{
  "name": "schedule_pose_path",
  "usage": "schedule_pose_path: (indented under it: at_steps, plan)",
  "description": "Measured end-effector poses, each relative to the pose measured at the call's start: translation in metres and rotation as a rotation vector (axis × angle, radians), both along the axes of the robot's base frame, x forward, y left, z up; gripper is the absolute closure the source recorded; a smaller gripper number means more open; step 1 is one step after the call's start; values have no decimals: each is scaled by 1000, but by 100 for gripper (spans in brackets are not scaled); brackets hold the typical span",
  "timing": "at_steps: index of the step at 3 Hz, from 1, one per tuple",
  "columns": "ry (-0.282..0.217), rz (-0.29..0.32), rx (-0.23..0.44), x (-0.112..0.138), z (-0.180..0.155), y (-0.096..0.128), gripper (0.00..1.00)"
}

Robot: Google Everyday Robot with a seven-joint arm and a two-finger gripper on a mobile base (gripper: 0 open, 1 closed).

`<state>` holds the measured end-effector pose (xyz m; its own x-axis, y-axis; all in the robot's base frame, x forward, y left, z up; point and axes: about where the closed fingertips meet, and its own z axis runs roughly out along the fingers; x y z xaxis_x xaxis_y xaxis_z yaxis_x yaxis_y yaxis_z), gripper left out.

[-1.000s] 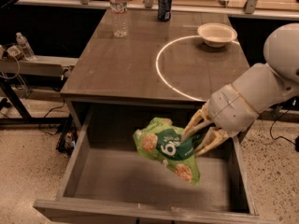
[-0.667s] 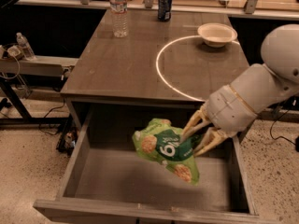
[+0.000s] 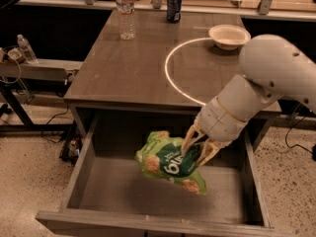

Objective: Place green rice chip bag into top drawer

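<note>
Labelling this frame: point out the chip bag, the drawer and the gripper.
green rice chip bag [image 3: 168,165], camera view, dark-green label.
top drawer [image 3: 118,191], camera view, bare floor.
gripper [image 3: 193,156], camera view, between fingers, over drawer.

One view only. The camera sits high on the drawer side of the surface [image 3: 123,68], facing down and away along its length. It stands near: the front panel of the open top drawer [image 3: 148,223] lies at the lower frame edge, and the bottle [image 3: 126,11] and can [image 3: 173,5] at the far end reach the upper edge. The arm enters from the right. The end effector [image 3: 193,156] hangs over the drawer interior, centre-right of frame, clamped on the green rice chip bag [image 3: 165,164].
</note>
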<state>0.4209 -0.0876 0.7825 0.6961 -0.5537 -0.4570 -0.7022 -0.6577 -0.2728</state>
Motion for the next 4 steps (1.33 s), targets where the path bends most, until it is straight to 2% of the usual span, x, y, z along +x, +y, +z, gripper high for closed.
schedule_pose_path:
  at_steps: [1, 2, 3, 4]
  plan:
    - [-122, 67, -80, 22, -30, -13, 97]
    - [-109, 64, -73, 19, -28, -11, 66]
    - [-109, 66, -74, 19, -29, -11, 43]
    - [-109, 80, -70, 19, -28, -7, 45]
